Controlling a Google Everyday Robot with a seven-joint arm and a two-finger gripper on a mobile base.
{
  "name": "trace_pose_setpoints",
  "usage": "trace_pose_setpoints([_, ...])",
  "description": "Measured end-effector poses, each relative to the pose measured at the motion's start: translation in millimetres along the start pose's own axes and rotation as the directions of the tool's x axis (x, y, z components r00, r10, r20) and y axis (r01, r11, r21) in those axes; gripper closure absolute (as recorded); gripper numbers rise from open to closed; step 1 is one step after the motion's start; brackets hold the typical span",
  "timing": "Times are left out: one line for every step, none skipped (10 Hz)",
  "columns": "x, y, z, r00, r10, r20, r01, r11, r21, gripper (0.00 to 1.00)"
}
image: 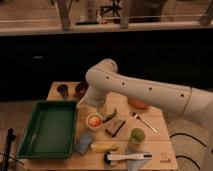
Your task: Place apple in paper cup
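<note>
Wooden desk (pixel 155 137) carrying the items; a small dark mark sits near its front right corner, too small to read, and no other writing can be made out. White robot arm (pixel 145 90) reaches in from the right and bends down over the desk's middle, with the tool (pixel 98 106) just above the paper cup (pixel 94 121); the tool is spread open. Paper cup: short, wide and white, standing beside the green tray (pixel 50 127). Apple (pixel 94 120): a red-orange round seen in the cup's mouth, lying inside the cup. Nearby are a light green cup (pixel 137 135), a yellow long fruit (pixel 103 147), a fork (pixel 144 121), an orange plate (pixel 138 104) and two dark cups (pixel 63 90) at the back left.
</note>
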Motion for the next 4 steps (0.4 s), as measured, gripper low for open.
trace_pose_setpoints([0.8,-1.4,-3.7,1.000,-0.003,-0.004,0.003,1.000,0.001,0.20])
trace_pose_setpoints([0.9,-2.4,-6.5,1.000,-0.006,-0.008,0.006,1.000,0.002,0.20])
trace_pose_setpoints([1.1,-3.3,-8.8,1.000,-0.009,-0.011,0.009,1.000,0.003,0.20])
trace_pose_setpoints([1.4,-4.5,-12.8,1.000,-0.012,-0.017,0.012,1.000,0.004,0.20])
